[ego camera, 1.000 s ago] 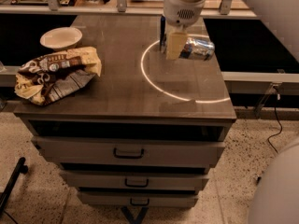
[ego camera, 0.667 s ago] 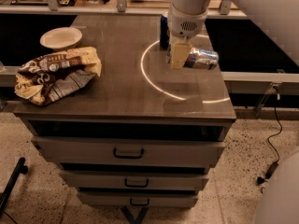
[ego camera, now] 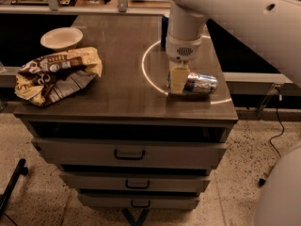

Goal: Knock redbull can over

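Observation:
The redbull can (ego camera: 201, 83) lies on its side on the dark table top (ego camera: 122, 93), near the front right, its blue and silver panels facing up. My gripper (ego camera: 178, 80) hangs straight down from the white arm and sits right against the can's left end, low over the table. A dark-blue Pepsi can (ego camera: 164, 28) stands upright behind the arm, mostly hidden by it.
A crumpled chip bag (ego camera: 56, 74) lies at the table's left front. A white bowl (ego camera: 61, 38) stands behind it. A bright ring of light (ego camera: 150, 74) marks the table around the gripper. Drawers (ego camera: 129, 152) sit below the top. The table's right edge is close to the can.
The arm and gripper have moved toward the table's front edge. The lying can has moved forward with the gripper, closer to the front right corner.

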Robot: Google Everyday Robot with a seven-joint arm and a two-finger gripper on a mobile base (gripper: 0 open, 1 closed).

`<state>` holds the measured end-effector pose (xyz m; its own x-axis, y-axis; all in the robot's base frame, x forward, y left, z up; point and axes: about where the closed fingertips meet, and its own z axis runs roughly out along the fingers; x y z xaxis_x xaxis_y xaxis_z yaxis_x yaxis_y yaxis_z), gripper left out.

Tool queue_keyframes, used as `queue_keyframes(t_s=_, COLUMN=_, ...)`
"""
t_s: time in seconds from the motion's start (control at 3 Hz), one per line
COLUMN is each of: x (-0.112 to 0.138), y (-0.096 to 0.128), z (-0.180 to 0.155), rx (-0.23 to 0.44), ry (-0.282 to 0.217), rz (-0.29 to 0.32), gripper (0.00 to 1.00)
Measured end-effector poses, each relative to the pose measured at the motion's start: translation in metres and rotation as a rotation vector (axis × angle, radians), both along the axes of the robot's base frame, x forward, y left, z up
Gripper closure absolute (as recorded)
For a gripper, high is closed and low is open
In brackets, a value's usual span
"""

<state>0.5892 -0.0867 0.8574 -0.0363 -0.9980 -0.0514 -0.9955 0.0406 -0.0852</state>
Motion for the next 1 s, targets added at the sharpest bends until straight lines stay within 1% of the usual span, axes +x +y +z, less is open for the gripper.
queue_keyframes(t_s=0.33, x=0.0014, y=0.0006, z=-0.0002, rx=0.003, ry=-0.008, rz=0.001, gripper=0.28)
queue_keyframes(t_s=0.67, x=0.0020, y=0.0011, z=-0.0005, rx=0.005, ry=-0.011, rz=0.001, gripper=0.05)
queue_keyframes(t_s=1.0, x=0.0025, y=0.0014, z=-0.0005, rx=0.006, ry=-0.014, rz=0.001, gripper=0.00)
